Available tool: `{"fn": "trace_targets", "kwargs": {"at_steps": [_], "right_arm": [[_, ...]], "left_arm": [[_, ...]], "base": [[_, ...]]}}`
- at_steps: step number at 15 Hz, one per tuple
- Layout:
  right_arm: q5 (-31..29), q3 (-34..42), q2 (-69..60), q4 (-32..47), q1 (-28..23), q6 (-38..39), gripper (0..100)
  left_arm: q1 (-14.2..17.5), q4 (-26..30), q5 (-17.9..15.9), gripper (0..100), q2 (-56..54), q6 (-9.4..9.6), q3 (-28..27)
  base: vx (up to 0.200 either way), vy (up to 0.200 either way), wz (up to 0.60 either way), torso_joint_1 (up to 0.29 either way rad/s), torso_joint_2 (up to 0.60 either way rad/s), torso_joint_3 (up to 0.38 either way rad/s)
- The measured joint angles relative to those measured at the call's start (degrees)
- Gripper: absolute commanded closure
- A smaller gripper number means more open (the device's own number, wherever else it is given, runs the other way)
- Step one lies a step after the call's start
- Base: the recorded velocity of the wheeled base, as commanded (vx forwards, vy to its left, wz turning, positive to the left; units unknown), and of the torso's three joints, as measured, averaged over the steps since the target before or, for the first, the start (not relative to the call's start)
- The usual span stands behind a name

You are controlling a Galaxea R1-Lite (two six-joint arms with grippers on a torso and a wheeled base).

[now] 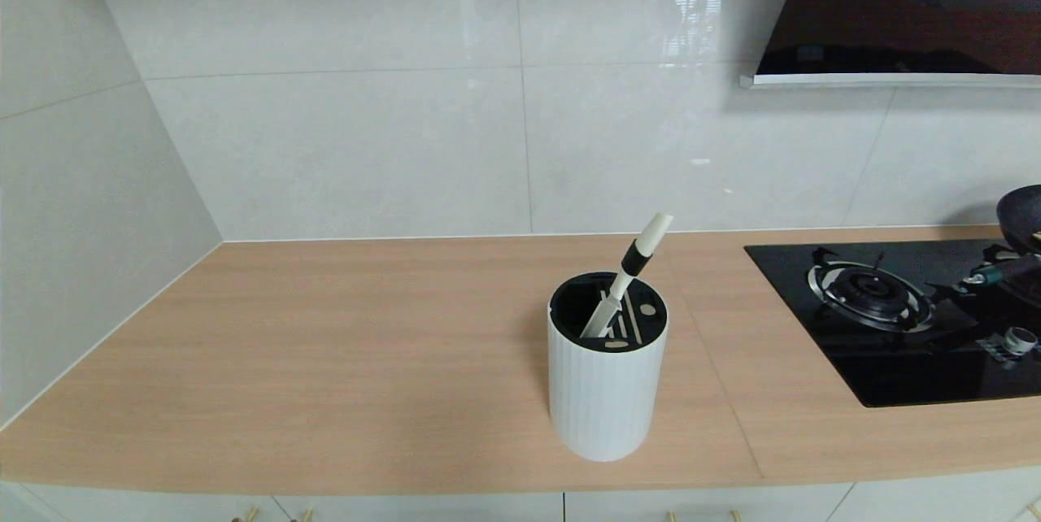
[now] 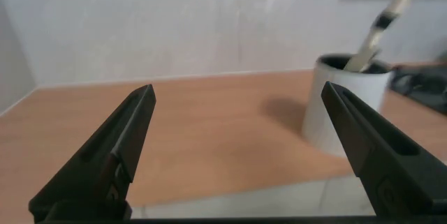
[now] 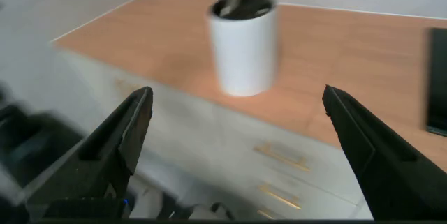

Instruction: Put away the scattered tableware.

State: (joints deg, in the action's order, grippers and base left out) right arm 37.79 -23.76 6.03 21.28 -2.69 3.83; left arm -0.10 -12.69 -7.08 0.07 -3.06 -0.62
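Left gripper [image 2: 237, 90] and right gripper [image 3: 237, 91], jaws wide apart; holder [image 1: 606, 400] with knife [image 1: 638, 262] near front edge of counter [image 1: 325, 343].

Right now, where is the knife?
In the head view the knife leans in the white holder on the wooden counter, right of centre, left of the black stove.

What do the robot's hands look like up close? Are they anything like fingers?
Not much like fingers. The left gripper and the right gripper look alike: each has two matte black jaws shaped like long, flat-sided wedges that narrow to blunt tips, more like tongs than a hand.
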Motion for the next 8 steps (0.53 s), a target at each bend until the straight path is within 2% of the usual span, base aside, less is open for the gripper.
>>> {"fn": "trace_targets", "kwargs": {"at_steps": [1, 2, 3, 4, 6, 8], "right_arm": [[-1.48, 0.76, -1.00, 0.13, 0.66, -0.16, 0], [-4.46, 1.38, -1.79, 0.15, 1.02, -0.22, 0], [-8.67, 2.01, -2.49, 0.09, 1.24, -0.33, 0], [-12.70, 2.79, -3.17, 0.06, 1.49, -0.61, 0], [-21.65, 5.07, -4.41, -0.16, 1.95, -2.96, 0], [-33.17, 9.16, -5.19, -3.80, 2.18, -6.01, 0]], "left_arm": [[0.00, 2.38, 1.34, 0, -0.07, 1.45, 0.16], [0.00, 8.40, 4.05, 0, -0.15, 3.82, 0.41], [0.00, 12.07, 7.01, 0, -0.18, 5.57, 0.44], [0.00, 12.25, 7.79, 0, -0.21, 6.18, 0.44], [0.02, 12.25, 7.90, 0, -0.23, 6.18, 0.52], [0.00, 12.14, 7.88, 0, -0.23, 4.47, 0.52]], "base": [[0.000, 0.000, 0.00, 0.000, 0.00, 0.000], [0.000, 0.000, 0.00, 0.000, 0.00, 0.000], [0.000, 0.000, 0.00, 0.000, 0.00, 0.000], [0.000, 0.000, 0.00, 0.000, 0.00, 0.000], [0.000, 0.000, 0.00, 0.000, 0.00, 0.000], [0.000, 0.000, 0.00, 0.000, 0.00, 0.000]]}}
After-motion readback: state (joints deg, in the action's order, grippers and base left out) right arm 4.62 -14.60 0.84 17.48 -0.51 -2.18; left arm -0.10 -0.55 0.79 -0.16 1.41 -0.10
